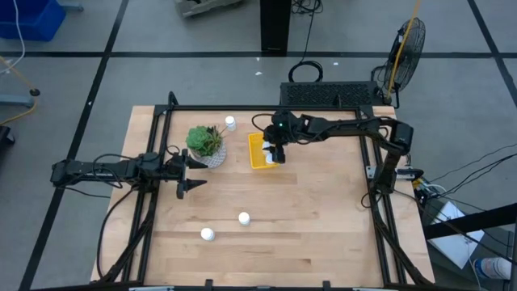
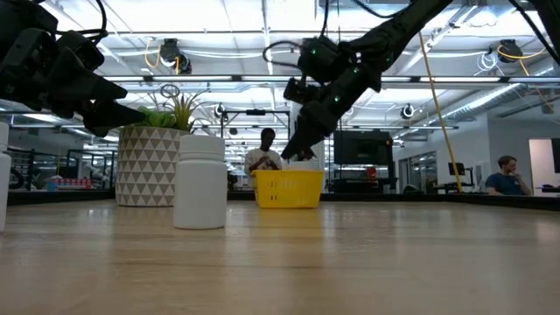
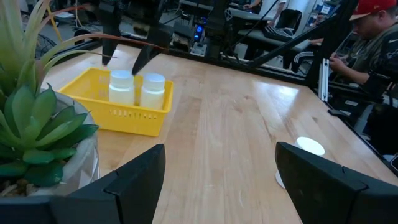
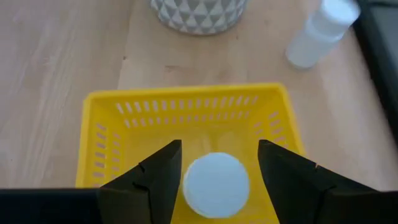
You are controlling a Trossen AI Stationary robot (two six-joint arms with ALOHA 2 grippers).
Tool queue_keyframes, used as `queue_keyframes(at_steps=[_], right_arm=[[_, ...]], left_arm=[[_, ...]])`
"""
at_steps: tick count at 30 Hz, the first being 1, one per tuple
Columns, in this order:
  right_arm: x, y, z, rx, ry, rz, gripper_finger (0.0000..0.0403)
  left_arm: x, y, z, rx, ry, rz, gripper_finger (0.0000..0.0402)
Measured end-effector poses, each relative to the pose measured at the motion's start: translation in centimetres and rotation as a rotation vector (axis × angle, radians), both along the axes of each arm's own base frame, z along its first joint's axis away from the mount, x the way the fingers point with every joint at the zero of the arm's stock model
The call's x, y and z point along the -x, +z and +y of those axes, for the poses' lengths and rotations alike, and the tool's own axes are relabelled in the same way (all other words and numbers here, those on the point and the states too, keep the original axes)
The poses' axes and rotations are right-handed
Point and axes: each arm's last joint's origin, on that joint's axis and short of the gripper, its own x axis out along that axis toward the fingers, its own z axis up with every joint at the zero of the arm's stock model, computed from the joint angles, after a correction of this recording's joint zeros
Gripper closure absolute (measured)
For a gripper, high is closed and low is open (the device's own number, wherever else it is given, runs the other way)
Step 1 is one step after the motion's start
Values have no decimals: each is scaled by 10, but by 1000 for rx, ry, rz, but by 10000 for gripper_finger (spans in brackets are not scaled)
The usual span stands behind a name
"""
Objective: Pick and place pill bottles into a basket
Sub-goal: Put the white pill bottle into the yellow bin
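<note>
The yellow basket (image 1: 257, 153) stands on the table right of the plant pot. Two white pill bottles (image 3: 121, 87) (image 3: 152, 91) stand upright in it. My right gripper (image 1: 277, 150) hangs open over the basket's right part. Its fingers (image 3: 107, 50) end just above one bottle, whose cap (image 4: 216, 183) shows between them. I see no touch. One bottle (image 1: 230, 123) stands beyond the pot. Two more (image 1: 244, 217) (image 1: 208, 234) stand on the near half of the table. My left gripper (image 1: 190, 170) is open and empty, left of the pot.
A green succulent in a patterned whitish pot (image 1: 208, 145) stands between my left gripper and the basket. A black frame (image 1: 266, 107) runs around the table. People sit in the room beyond the table (image 2: 265, 153).
</note>
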Motion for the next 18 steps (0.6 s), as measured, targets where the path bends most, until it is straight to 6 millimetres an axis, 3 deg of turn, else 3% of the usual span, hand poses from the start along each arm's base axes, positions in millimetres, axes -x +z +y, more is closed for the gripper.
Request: queue_keyframes(at_steps=[4,6,13,18], right_arm=[[2,28,16,61,5,-69,197],[2,40,34,32,17,-101,196],[-6,50,137,-11,143,-115,202],[-3,54,192,-34,186,-152,202]], left_arm=[[0,0,0,0,0,0,92],[0,0,0,0,-1,0,92],[0,0,0,0,0,0,92],[0,0,0,0,0,0,92]])
